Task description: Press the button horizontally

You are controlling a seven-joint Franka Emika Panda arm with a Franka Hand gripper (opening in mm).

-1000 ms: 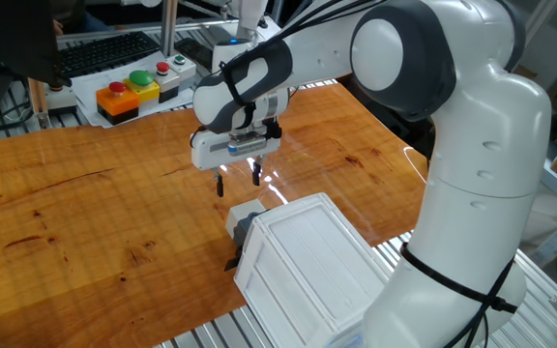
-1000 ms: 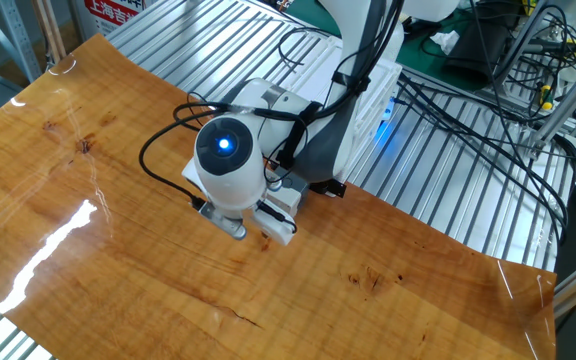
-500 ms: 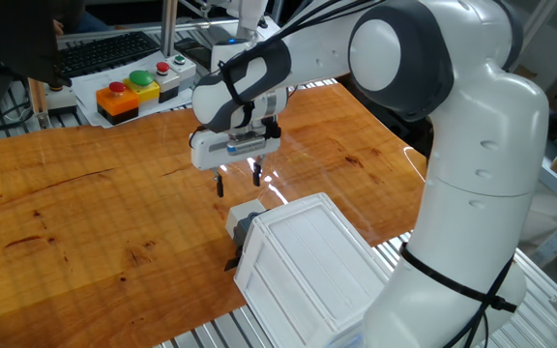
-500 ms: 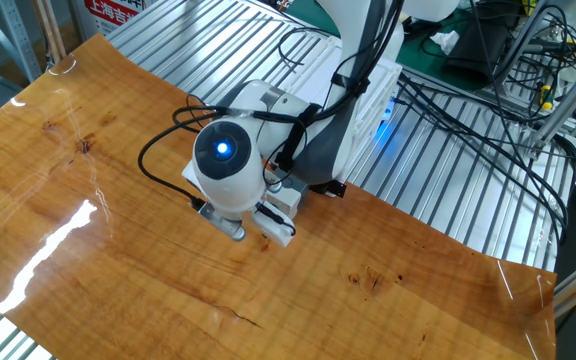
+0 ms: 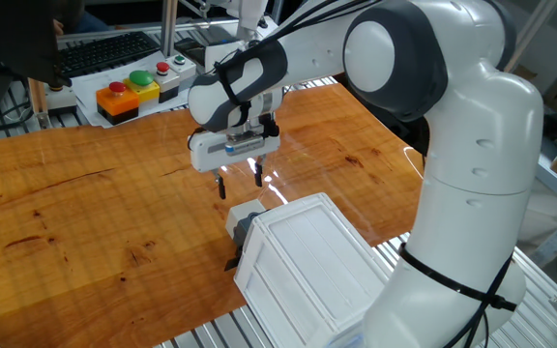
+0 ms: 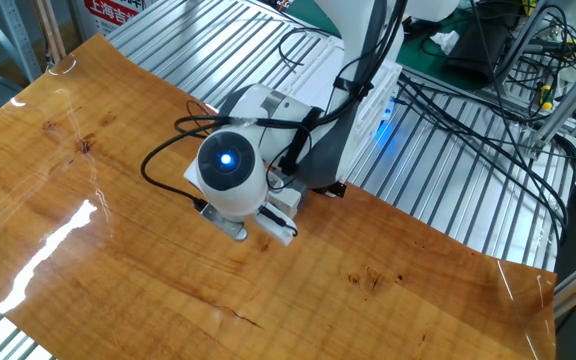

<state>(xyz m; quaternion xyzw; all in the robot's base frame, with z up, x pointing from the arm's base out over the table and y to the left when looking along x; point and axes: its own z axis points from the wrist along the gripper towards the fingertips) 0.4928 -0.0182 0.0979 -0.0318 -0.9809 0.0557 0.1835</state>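
Since a second ago the white arm has drifted only very slightly, at about the same height, carrying the two-finger gripper (image 5: 239, 181) with it; the box and button lie where they were. At the left, beyond the glossy wooden tabletop (image 5: 75, 208), a yellow-orange housing with large red and green domed buttons (image 5: 129, 92) sits on the metal frame. Moving right, the gripper hangs above the wood with its two dark fingers (image 5: 222, 188) pointing down and a clear gap between the tips, holding nothing. Just below and slightly right of it, the small pale grey-white rounded-square button (image 5: 243, 217) juts on its dark grey base from the near-left end of the large white ribbed plastic box (image 5: 303, 266), apart from the fingers. In the other fixed view the wrist, with its blue light (image 6: 229, 158), hides the fingers and part of the button.
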